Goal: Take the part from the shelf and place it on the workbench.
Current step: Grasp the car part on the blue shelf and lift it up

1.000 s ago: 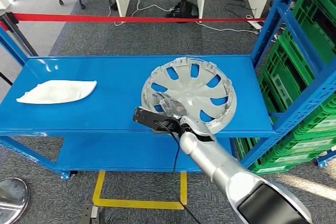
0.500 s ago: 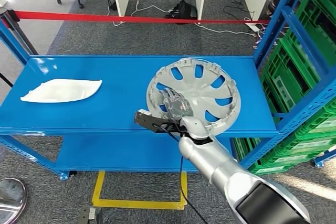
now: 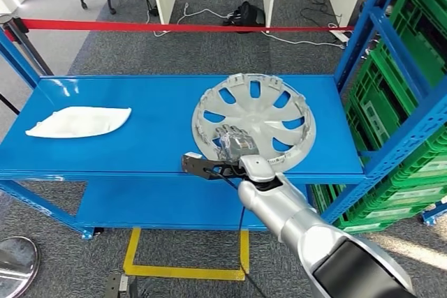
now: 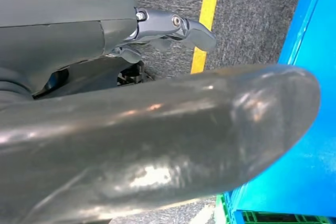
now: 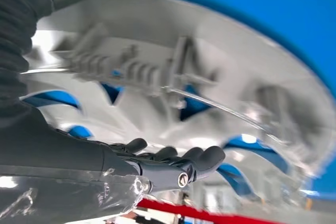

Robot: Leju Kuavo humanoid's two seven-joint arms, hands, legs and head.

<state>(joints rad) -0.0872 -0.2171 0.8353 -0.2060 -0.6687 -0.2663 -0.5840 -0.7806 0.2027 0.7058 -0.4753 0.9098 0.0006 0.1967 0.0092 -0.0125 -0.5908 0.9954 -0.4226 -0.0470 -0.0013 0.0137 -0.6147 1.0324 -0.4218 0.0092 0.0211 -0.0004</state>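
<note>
Compared with the frame one second earlier, the hubcap (image 3: 254,121) is lying in much the same place on the blue counter (image 3: 158,130); the right hand (image 3: 235,142) is still over the near part of it.

Going left to right across the head view: a white moulded panel (image 3: 79,121) is lying at the left end of the counter, well apart from the hubcap. Bare blue surface is running between the two. The hubcap, a silver wheel cover with spoke openings, is resting right of centre with its near rim close to the front edge of the counter. The right hand is reaching in from below and is lying over the near part of the hubcap; in the right wrist view the dark fingers (image 5: 174,156) are stretching out together along the grey surface rather than wrapping round the rim. Whether they are pinching any part of the cover cannot be told from these views. To the right, the blue shelf frame (image 3: 400,137) is holding stacked green crates (image 3: 416,54).

The left hand (image 4: 174,27) is hanging beside the counter edge, above the carpet and a yellow floor line (image 4: 206,19); its fingers are appearing to hold nothing, but their spread cannot be judged.

Task progress: the part is still on the shelf. Remaining, by judgement, is getting hold of the hubcap and moving it.
</note>
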